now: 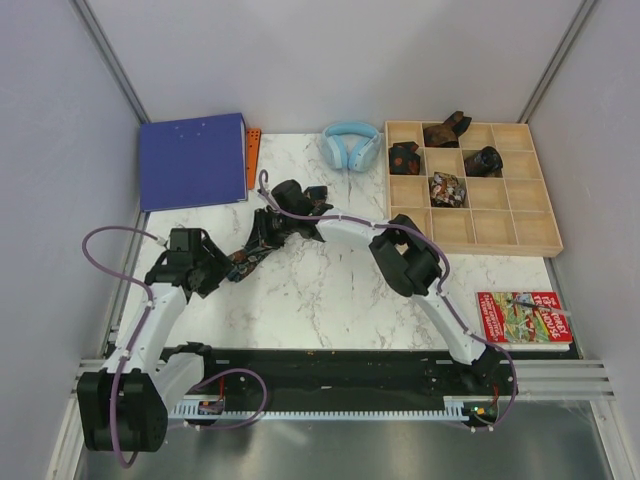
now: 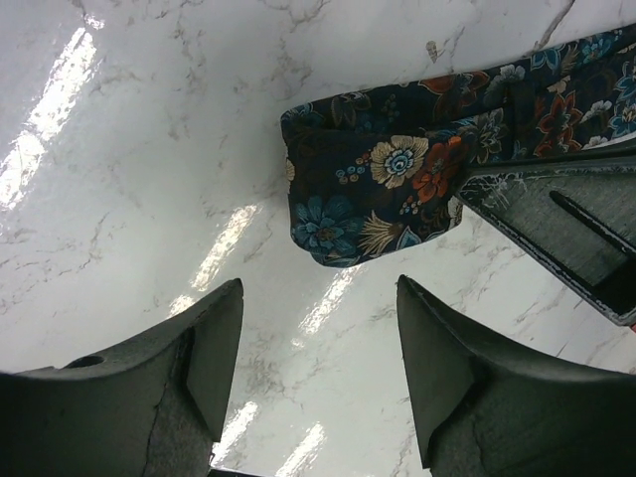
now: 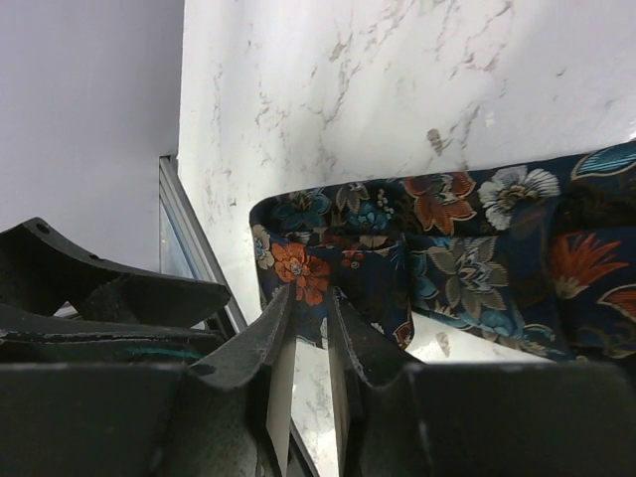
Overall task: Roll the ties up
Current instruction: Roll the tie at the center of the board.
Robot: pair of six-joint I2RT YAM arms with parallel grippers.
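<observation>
A navy floral tie (image 1: 245,257) lies as a strip on the marble table, its folded end in the left wrist view (image 2: 378,194). My right gripper (image 1: 263,233) is nearly shut at the tie's folded end, the fabric (image 3: 447,248) not yet pinched between its fingertips (image 3: 310,296). My left gripper (image 1: 222,268) is open and empty, hovering just short of the tie's end, its jaws wide apart (image 2: 318,293) over bare marble. One right finger (image 2: 566,224) rests on the tie. Several rolled ties (image 1: 447,189) sit in the wooden box's compartments.
The wooden compartment box (image 1: 500,225) stands at the back right. Light-blue headphones (image 1: 350,145) lie at the back centre, a blue binder (image 1: 193,160) at the back left. A colourful book (image 1: 523,317) lies at the front right.
</observation>
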